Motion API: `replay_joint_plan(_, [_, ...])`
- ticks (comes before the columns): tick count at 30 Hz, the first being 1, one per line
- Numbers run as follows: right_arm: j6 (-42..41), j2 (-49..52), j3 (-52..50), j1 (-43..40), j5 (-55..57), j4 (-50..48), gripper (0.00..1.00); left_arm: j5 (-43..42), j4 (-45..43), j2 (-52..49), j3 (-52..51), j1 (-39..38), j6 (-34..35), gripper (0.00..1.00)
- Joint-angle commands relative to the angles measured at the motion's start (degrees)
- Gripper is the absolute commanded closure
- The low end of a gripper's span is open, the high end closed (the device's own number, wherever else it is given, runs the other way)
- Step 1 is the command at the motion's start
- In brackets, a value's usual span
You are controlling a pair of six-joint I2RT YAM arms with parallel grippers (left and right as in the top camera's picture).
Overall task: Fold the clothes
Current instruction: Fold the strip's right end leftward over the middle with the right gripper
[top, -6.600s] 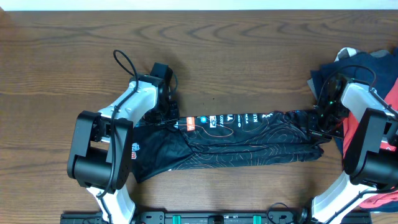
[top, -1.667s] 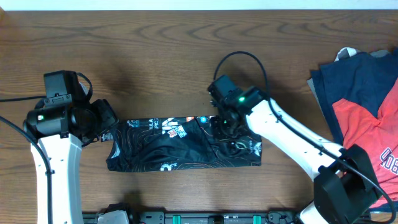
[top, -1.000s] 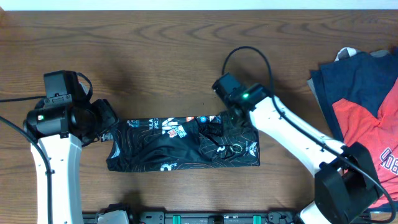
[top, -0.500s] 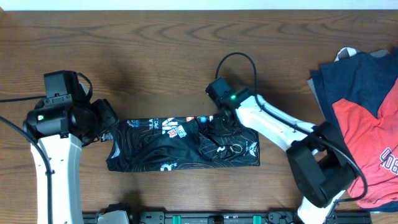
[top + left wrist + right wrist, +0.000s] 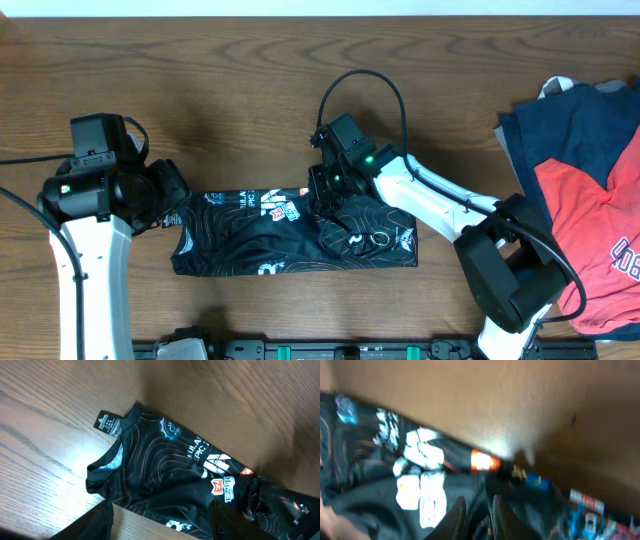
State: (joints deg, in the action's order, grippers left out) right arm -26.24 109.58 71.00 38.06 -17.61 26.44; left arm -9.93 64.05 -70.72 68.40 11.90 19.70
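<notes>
The clothes are one black jersey with orange contour lines and colourful logos. It lies as a folded strip on the table, its right part rumpled. My right gripper is at the strip's upper edge near the middle. In the blurred right wrist view its fingers are nearly together with dark jersey cloth between them. My left gripper hangs off the strip's left end. In the left wrist view its fingers are wide apart and empty above the jersey, whose collar and tag show.
A pile of other clothes, navy and red, lies at the table's right edge. The right arm's black cable loops above the jersey. The wooden table stretches behind.
The jersey, once stretched long between both grippers, now lies as a shorter strip. In the last second my right gripper moved left along its upper edge. The left arm had already moved up and to the left.
</notes>
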Motion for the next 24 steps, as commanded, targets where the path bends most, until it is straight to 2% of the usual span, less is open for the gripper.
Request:
replay_joint_plan(1, [2.1,-4.3,1.1,-1.0,1.4,4.6,0.83,0.1,0.2,-0.1,0.4,0.3,0.5,0.37])
replay_joint_plan(6, [2.1,-12.8,1.1,-1.8,13.8,18.4,0.80,0.2,0.2,-0.1,0.4,0.3,0.5,0.38])
replay_joint_plan(11, [3.6,-13.6,0.9,-1.5,15.6,26.7,0.80,0.1,0.2,-0.1,0.4,0.3,0.5,0.38])
replay_joint_plan(24, [1.4,-3.4,-2.4,7.1,13.7,20.8,0.81,0.1,0.2,-0.1,0.4,0.3,0.5,0.37])
